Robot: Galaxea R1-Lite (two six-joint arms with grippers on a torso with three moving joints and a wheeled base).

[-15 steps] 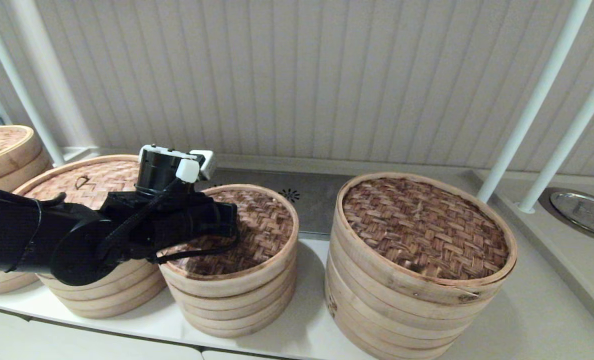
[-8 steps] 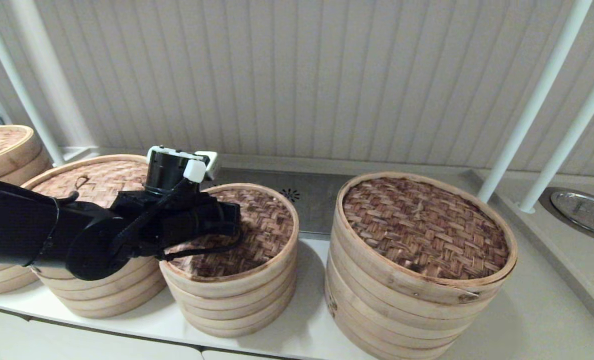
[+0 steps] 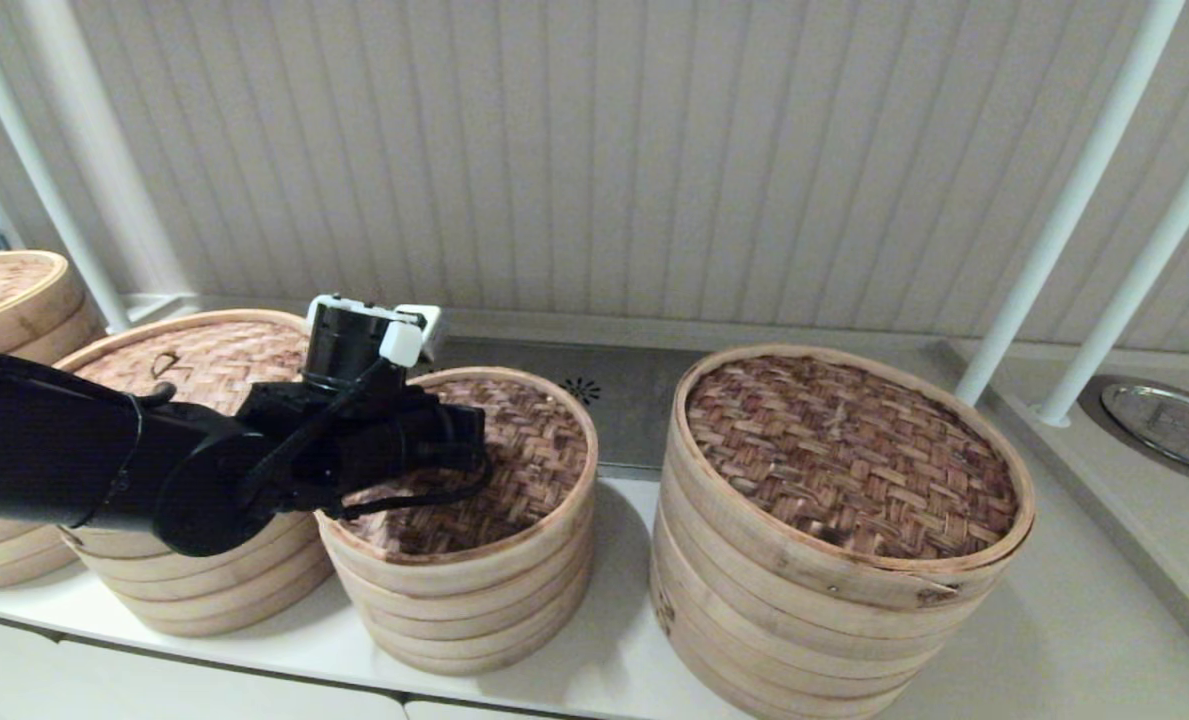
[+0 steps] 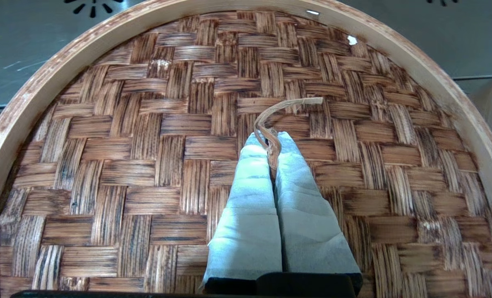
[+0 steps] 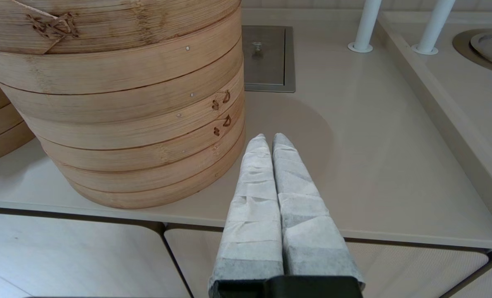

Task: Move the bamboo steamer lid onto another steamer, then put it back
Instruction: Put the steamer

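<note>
The bamboo steamer lid [image 3: 539,440], small, with a dark reddish-brown weave and a pale rim, lies on the narrowest stack in the middle of the counter. My left gripper [image 4: 269,138] reaches over it from the left [image 3: 459,450] and is shut on its thin loop handle [image 4: 279,105] at the centre. The other steamer [image 3: 194,365], medium-wide with a light tan woven top and a small dark loop, stands just left of it, partly behind my left arm. My right gripper [image 5: 269,138] is shut on nothing, low by the counter's front edge.
The widest stack [image 3: 844,470] with a dark-brown weave stands to the right of the lid [image 5: 126,103]. A further stack [image 3: 4,290] sits at far left. White posts [image 3: 1074,200] and a metal lid [image 3: 1164,415] are at the right; a drain plate [image 3: 594,385] lies behind.
My left arm has crept a little to the right over the small lid. The lid itself has not visibly shifted on its stack.
</note>
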